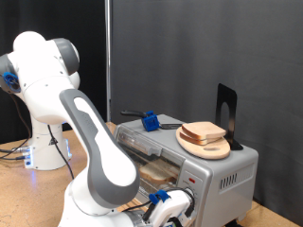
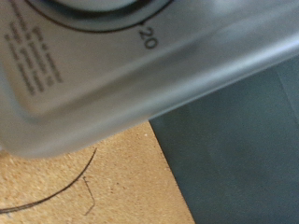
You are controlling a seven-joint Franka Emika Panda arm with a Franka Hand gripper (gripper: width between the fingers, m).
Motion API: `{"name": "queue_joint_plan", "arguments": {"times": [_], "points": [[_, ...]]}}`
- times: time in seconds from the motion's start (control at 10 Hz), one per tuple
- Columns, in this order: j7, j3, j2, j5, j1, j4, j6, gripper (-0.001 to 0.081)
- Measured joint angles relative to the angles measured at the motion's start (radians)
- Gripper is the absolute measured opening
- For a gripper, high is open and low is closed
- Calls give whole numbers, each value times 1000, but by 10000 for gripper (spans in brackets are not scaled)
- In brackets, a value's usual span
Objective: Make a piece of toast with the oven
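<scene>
In the exterior view, the white jointed robot arm (image 1: 90, 142) bends down low in front of the small silver-grey toaster oven (image 1: 204, 170). Its gripper (image 1: 178, 203) sits at the oven's front panel near a round knob (image 1: 229, 181); whether it is released or clenched cannot be told. Two stacked pale square pieces of toast (image 1: 204, 131) lie on a round wooden plate (image 1: 204, 147) on the oven's top.

The wrist view is blurred: smooth grey metal, probably the oven's panel (image 2: 140, 84), with a dial edge marked "20" (image 2: 147, 38), above a brown wooden table (image 2: 84, 187).
</scene>
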State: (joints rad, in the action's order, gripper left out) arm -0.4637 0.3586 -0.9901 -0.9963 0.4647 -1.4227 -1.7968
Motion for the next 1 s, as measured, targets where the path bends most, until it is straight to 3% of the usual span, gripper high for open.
{"name": "queue_joint_plan", "arguments": {"times": [0.3, 0.4, 1.0], "points": [[-147, -7, 0, 37, -11, 17, 5, 0], [-119, -3, 0, 34, -9, 16, 4, 0], [564, 66, -36, -80, 67, -30, -1, 0]]}}
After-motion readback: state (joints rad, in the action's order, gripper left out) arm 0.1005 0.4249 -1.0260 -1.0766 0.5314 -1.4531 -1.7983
